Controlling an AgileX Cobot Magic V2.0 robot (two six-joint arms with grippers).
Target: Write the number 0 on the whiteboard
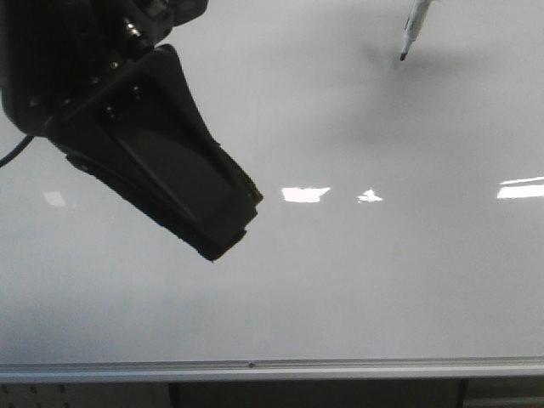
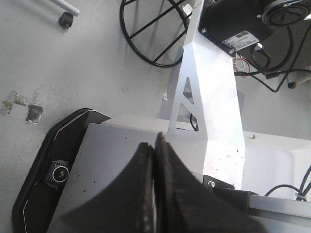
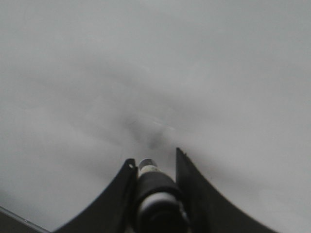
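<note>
Two grippers in play. Left gripper (image 1: 225, 238) hangs big and dark in the front view's upper left, over the whiteboard (image 1: 357, 289); left wrist view shows its fingers (image 2: 146, 189) pressed together, nothing between them. Right gripper (image 3: 154, 167) is clamped on a marker (image 3: 151, 187), pale barrel w/ a black section, tip pointing at the board. Front view catches that marker (image 1: 414, 27) at top right, dark tip just off or barely at the surface; can't tell which, soft shadow under it.

No stroke of the number 0 visible on the board in any view; surface reads blank pale grey w/ bright light reflections mid-height and a silver rail (image 1: 255, 367) along the lower edge.

Writing: a white sticker (image 2: 241, 40) on the black unit in the left wrist view carries print, too small to read. No brand legible on the marker.
</note>
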